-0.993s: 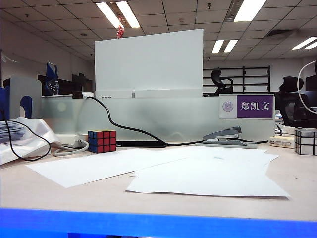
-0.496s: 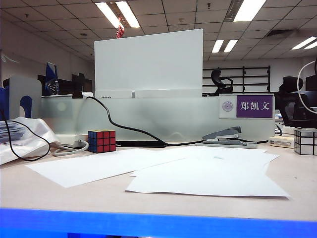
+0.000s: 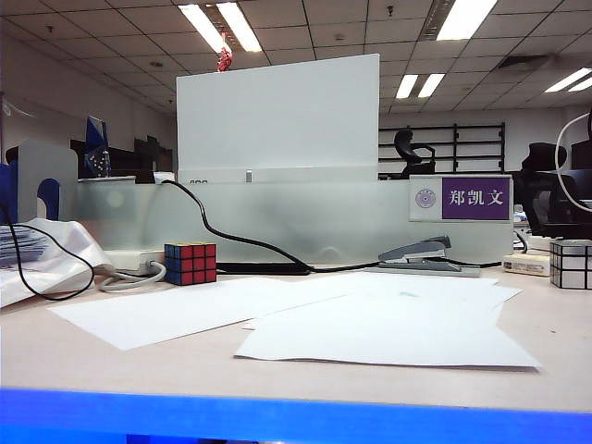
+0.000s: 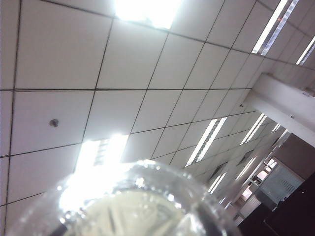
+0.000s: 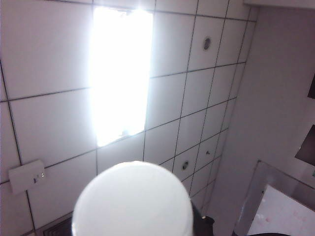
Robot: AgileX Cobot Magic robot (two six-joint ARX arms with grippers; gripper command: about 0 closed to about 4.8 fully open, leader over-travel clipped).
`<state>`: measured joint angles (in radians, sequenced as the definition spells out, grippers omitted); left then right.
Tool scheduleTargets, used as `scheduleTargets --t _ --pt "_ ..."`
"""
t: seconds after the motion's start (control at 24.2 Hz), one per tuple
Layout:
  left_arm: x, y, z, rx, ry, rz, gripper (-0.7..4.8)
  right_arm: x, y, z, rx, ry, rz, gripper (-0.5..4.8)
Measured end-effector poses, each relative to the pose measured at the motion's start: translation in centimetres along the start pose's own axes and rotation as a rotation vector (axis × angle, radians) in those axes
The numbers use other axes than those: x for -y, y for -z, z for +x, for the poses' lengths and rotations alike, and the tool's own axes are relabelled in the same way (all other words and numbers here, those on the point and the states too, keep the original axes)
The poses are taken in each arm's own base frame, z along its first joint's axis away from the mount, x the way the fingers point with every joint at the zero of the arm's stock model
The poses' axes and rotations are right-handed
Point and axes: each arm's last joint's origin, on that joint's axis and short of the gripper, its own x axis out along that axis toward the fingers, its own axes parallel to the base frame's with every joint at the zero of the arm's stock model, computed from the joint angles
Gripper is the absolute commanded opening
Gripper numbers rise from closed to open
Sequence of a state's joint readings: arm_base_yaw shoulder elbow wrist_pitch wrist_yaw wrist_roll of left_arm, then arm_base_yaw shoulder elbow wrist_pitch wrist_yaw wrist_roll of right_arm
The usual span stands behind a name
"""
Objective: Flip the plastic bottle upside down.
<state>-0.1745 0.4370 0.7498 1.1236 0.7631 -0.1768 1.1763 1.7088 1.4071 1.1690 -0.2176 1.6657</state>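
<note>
From the exterior view you get only the desk: loose white paper sheets (image 3: 370, 333) lie across the middle, a Rubik's cube (image 3: 191, 264) sits to the far left of them, and a stapler (image 3: 421, 254) lies at the far right by the frosted divider (image 3: 305, 222). A mirror cube (image 3: 571, 264) stands at the right edge. A black cable (image 3: 231, 236) runs down from the divider behind the Rubik's cube. Neither arm, neither gripper and no bottle appears here.

In the left wrist view your camera points up at the ceiling panels (image 4: 74, 73) and their light strips. The clear, rounded end of the plastic bottle (image 4: 133, 206) fills the lower part of the picture, very close to the lens, with cream colour showing through it. The left gripper's fingers are out of sight, so you cannot tell whether they are apart or clamped on the bottle.

In the right wrist view you again look at the ceiling, with one bright light panel (image 5: 120, 73). A white round cap (image 5: 133, 201) sits right in front of the lens. The right gripper's fingers do not show either, so its state cannot be told.
</note>
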Motion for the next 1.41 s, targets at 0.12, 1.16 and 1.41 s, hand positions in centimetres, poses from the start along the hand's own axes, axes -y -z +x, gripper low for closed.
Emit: scheduleTargets --t 0.12,1.16,1.41 --pt "0.0 -0.1 0.0 0.004 0.005 0.004 1.14 -0.1 0.0 0.0 -0.016 -0.006 -0.012 0.06" --pt "-1.5 0.2 1.5 -0.183 -0.058 -0.094 -0.06 -1.1 -4.6 -1.6 -0.214 -0.029 -0.469 4.77" --pt "-1.8 -0.2 1.8 -0.259 -0.063 -0.088 -0.06 -4.3 -8.9 -3.1 -0.167 -0.041 -0.828 4.77"
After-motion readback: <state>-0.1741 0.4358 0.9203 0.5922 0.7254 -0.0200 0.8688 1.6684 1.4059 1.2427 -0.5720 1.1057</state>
